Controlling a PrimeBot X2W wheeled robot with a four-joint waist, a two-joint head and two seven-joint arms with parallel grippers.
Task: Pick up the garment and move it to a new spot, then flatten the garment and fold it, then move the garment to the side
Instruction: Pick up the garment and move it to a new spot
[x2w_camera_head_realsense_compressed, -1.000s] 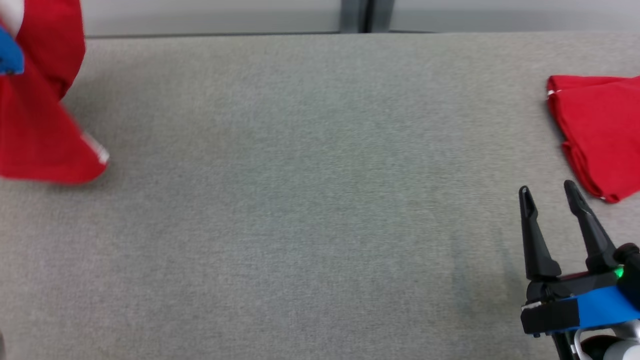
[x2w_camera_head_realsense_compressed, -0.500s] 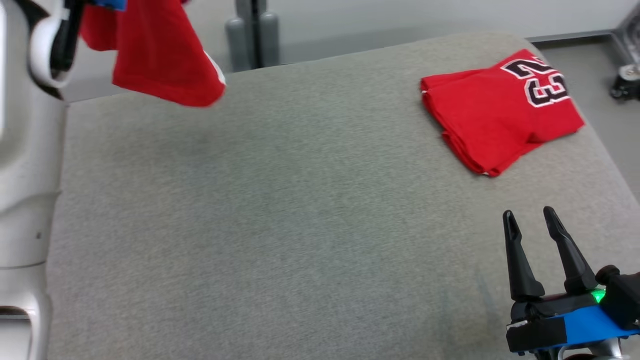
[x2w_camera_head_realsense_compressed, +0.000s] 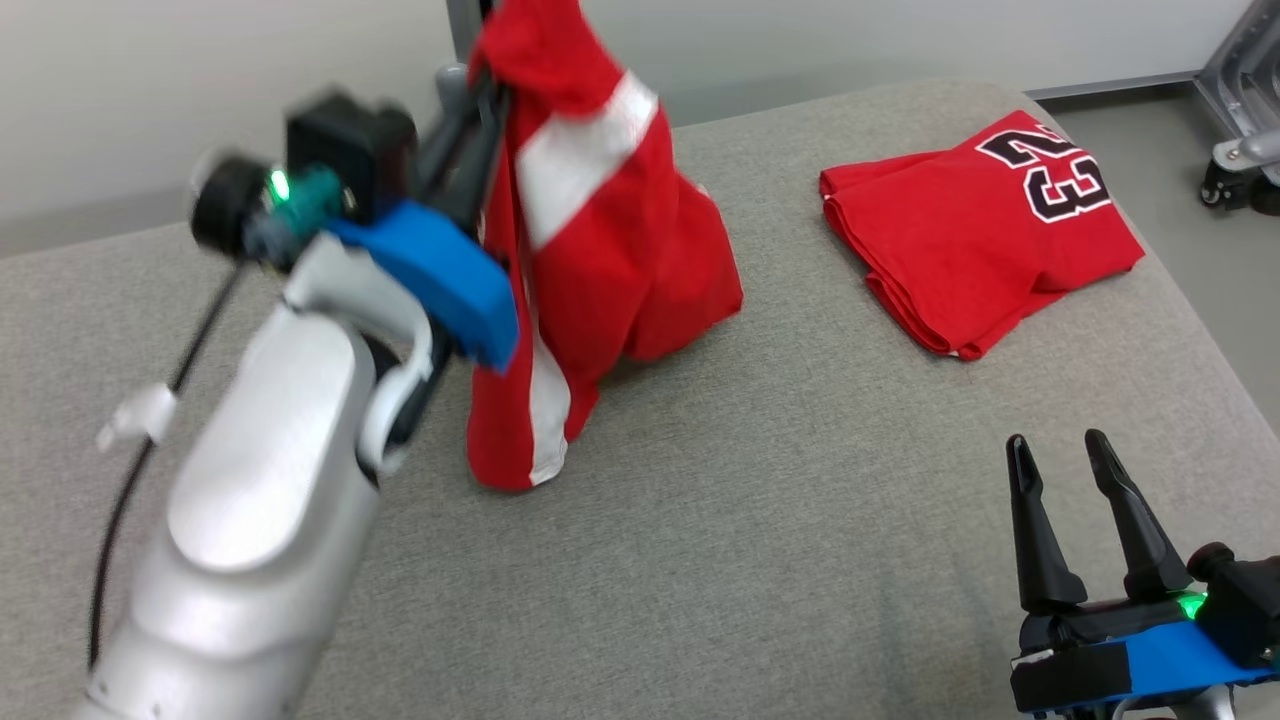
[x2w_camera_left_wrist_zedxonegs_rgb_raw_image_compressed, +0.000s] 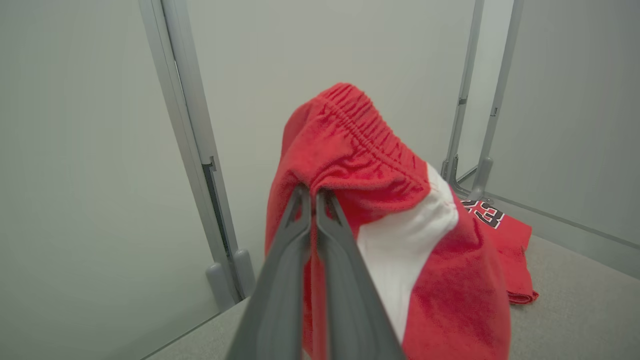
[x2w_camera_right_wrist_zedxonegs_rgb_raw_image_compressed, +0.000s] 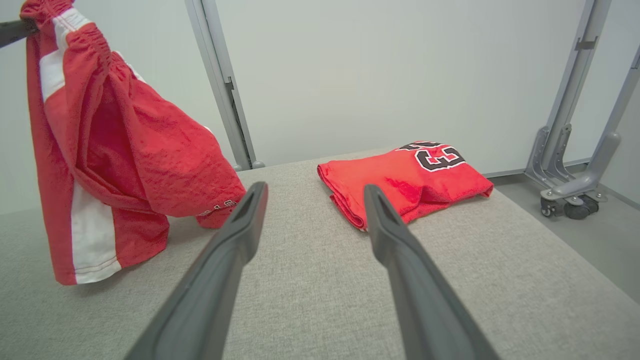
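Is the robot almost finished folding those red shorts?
Not nearly. Done: the pick-up. In hand: the left tool is shut on the red shorts by the waistband, hems touching the grey table. Left: lay them flat, fold them, slide them aside. The right tool hovers open and empty. A folded jersey lies at the far right.

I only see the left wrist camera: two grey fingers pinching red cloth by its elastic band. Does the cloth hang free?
Observer: No. The shorts dangle from the left end effector, but their lower hem touches the table.
Operator: What is the other arm doing?
Observer: The right end effector sits open and empty, low on the robot's right, apart from the shorts.
Operator: And the red thing behind?
Observer: A folded jersey numbered 23, lying flat near the table's far right corner.
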